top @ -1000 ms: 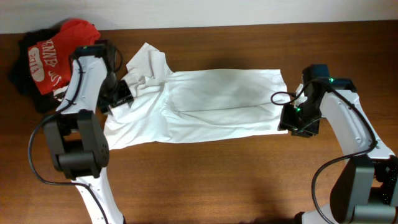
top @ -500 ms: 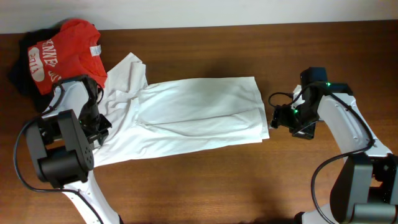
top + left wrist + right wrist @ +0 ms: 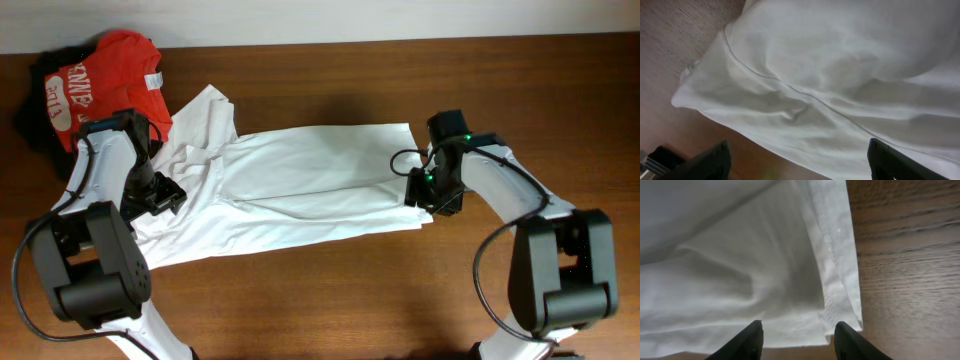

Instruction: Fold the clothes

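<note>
White T-shirt (image 3: 300, 185) lies flat across the middle of the table (image 3: 330, 300) as a long band running left to right. One sleeve (image 3: 205, 110) sticks out at the upper left. The left end is rumpled, with creases and a seam line visible in the left wrist view. The right end is straighter. In the right wrist view the hem (image 3: 832, 255) looks doubled, one layer over another, so a lengthwise fold is probably already in. That is a judgement and not certain.

Left gripper (image 3: 797, 162) is over the rumpled left part of the shirt. Its fingers are wide apart with nothing between them. Right gripper (image 3: 797, 340) sits at the lower right hem corner, just inside the shirt's edge. Its fingers are also spread and no cloth is pinched.

Progress is roughly midway at best. The shirt is spread and narrowed. The loose sleeve has not been tucked in and no crosswise folds have been made. The next step likely needs a pinch on each end.

Red shirt (image 3: 100, 85) with white lettering is at the far left corner, lying on dark garments (image 3: 35, 125). It is close to the white sleeve, and whether they touch is unclear.
</note>
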`<control>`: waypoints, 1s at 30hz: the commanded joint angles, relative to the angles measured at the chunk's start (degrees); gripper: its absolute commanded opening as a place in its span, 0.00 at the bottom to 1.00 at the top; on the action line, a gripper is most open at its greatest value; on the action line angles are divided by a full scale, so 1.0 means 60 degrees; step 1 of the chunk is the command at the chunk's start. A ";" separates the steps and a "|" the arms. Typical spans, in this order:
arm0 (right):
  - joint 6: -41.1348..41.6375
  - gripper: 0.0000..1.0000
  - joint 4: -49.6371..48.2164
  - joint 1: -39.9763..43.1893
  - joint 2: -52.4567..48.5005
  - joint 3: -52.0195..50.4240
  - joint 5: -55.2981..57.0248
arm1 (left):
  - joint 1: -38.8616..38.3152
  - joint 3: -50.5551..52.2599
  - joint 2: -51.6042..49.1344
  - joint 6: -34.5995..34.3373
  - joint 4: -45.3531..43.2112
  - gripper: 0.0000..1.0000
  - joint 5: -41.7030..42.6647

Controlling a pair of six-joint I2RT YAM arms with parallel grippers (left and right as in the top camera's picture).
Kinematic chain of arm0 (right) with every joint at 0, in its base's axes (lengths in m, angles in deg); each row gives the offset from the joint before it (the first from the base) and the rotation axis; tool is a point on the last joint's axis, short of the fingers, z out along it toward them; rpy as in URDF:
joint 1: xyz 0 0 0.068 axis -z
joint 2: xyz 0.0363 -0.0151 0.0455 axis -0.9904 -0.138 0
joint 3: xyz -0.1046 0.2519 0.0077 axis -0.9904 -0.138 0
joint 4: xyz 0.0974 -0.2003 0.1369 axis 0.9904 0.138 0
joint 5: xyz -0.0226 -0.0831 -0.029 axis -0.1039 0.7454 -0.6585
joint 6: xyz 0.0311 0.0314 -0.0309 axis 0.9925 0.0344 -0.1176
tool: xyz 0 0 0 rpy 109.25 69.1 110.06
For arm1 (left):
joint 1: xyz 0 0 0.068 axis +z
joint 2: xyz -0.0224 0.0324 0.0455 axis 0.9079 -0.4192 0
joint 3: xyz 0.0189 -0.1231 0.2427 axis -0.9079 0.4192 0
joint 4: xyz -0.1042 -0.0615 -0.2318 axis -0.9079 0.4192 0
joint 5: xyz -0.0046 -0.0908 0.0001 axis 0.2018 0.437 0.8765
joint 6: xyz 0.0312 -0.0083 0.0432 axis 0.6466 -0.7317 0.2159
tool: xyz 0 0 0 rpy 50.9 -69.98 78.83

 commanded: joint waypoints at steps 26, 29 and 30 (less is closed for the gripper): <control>0.0087 0.71 -0.0943 0.0335 -0.0725 0.2116 0.0976 | -0.0036 0.0007 0.1166 0.0025 -0.0918 0.86 0.0007; -0.0637 0.51 0.1078 0.0448 -0.0725 0.3020 0.0091 | -0.0251 0.0007 0.2430 0.0477 -0.0929 0.85 0.0820; -0.0973 0.36 0.1359 0.0364 -0.0732 0.2962 -0.0200 | -0.0408 0.0015 0.2441 0.0754 -0.0841 0.79 0.1417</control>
